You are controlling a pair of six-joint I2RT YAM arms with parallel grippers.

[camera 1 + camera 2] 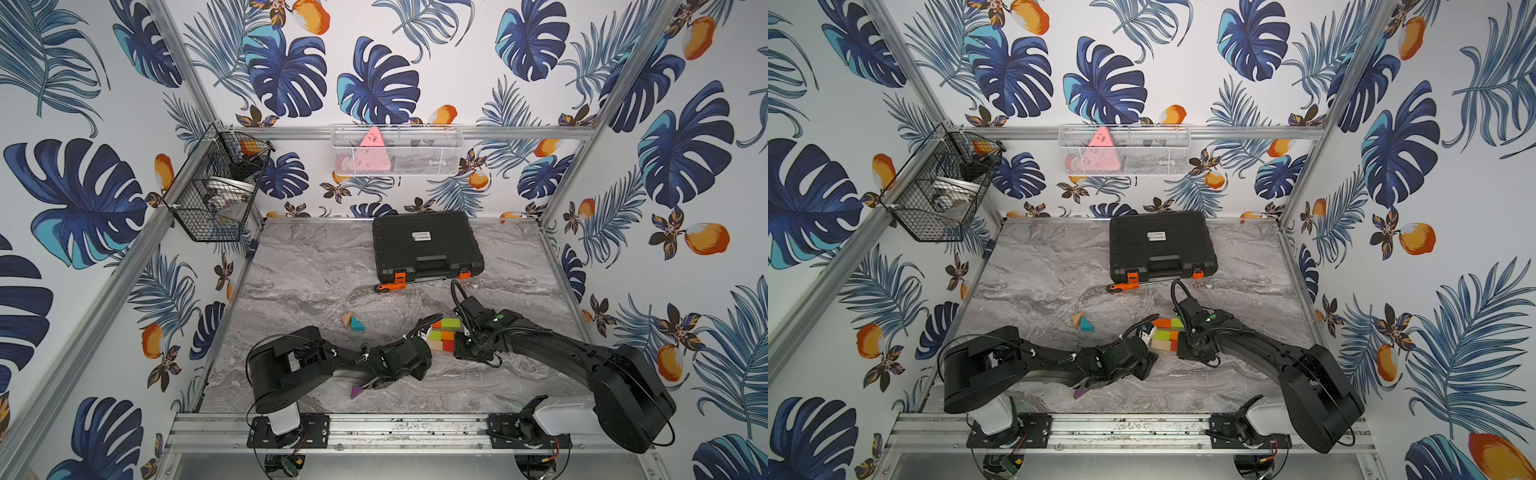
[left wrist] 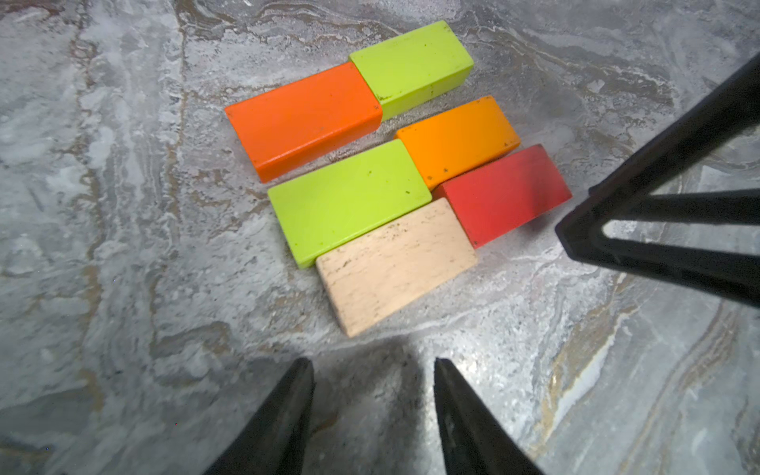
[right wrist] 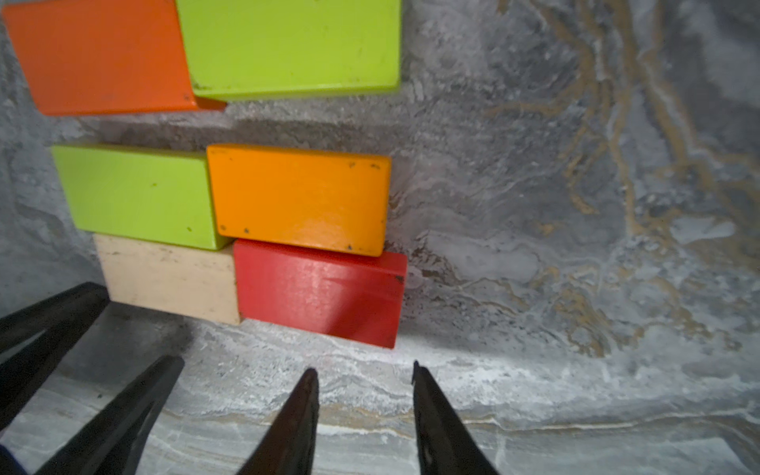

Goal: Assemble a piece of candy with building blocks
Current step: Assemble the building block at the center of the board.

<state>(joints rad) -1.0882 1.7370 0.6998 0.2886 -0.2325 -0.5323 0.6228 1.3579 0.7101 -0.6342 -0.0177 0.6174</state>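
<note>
Half hidden beneath the left arm, well in front of the black case (image 1: 427,245): a purple triangular block (image 1: 356,391). Hard to make out what fills the black wire basket (image 1: 216,187). In the white mesh basket (image 1: 397,150), a pink triangular thing (image 1: 371,153), the rest blurred.

Flat on the surface (image 2: 123,246) in front of the case, three end-to-end pairs:
- orange-red block (image 2: 302,119) with lime block (image 2: 411,66)
- second lime block (image 2: 349,199) with orange block (image 2: 456,140)
- plain wood block (image 2: 395,265) with red block (image 2: 503,193)

Long axes roughly parallel to the case's front edge.

Left tool (image 2: 372,366) and right tool (image 3: 364,370) both parted, gripping nothing, near the wood-and-red pair.
</note>
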